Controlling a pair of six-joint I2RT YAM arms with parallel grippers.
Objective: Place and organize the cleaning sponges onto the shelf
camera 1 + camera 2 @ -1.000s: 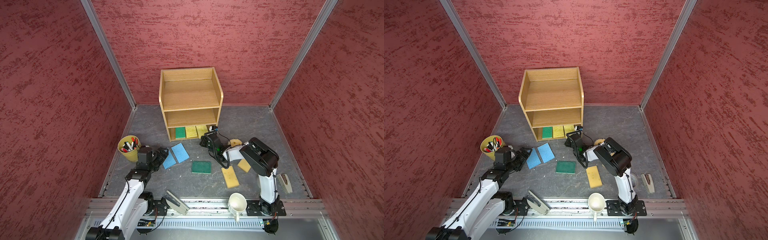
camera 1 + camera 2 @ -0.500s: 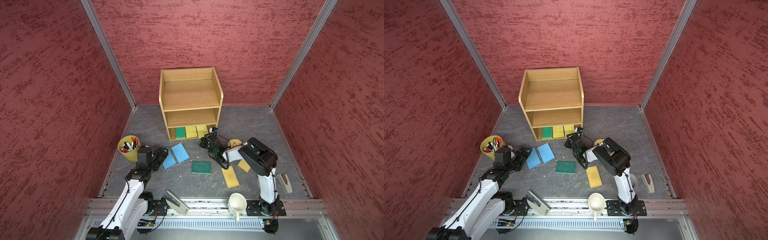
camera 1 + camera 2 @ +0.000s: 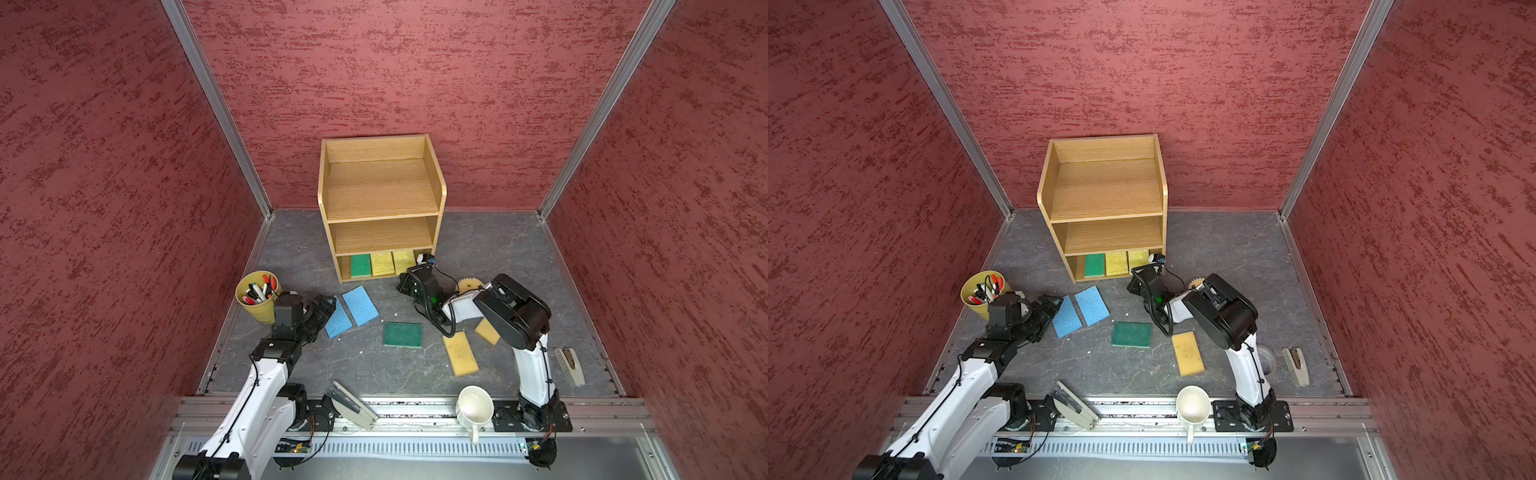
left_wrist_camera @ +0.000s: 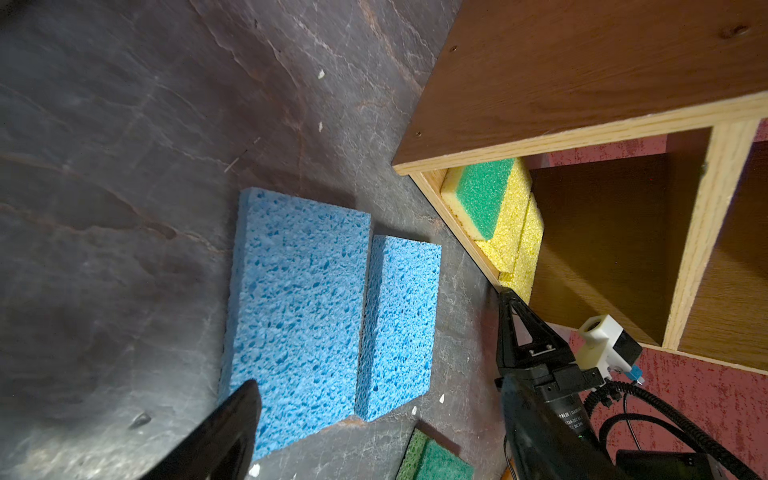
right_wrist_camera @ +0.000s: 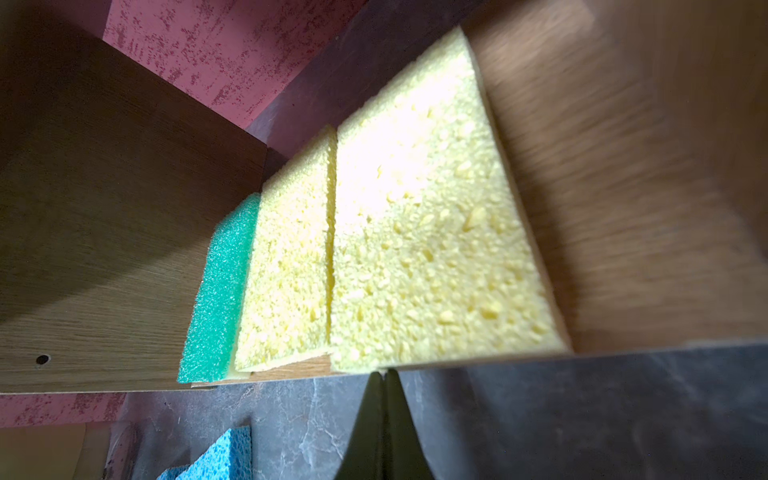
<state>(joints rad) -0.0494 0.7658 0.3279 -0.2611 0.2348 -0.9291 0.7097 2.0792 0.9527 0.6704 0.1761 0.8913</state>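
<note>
shelf: the shelf (image 3: 378, 187) sat at the far edge of the table (image 3: 498, 249), top two tiers bare
bottom tier: a green sponge (image 3: 360, 266), then the first yellow sponge (image 3: 382, 263) and the second yellow sponge (image 3: 403, 261), lying flat in a row, the last one tight against the side panel
right gripper: the right gripper (image 5: 383, 386) had its fingers pressed together with nothing in them, tip right at the front lip of the bottom tier, by the second yellow sponge
left gripper: the left gripper (image 3: 325, 309) was spread wide and empty, low at the end of one blue sponge (image 3: 337, 320); couldn't tell if it touched
on the table: the other blue sponge (image 3: 360, 305) lay just beside that one, toward the middle; a dark green sponge (image 3: 402, 334) lay mid-table; a tan sponge (image 3: 459, 353) lay nearer the front edge; a second tan sponge (image 3: 487, 331) and the round yellow sponge (image 3: 469, 285) were partly hidden by the right arm
</note>
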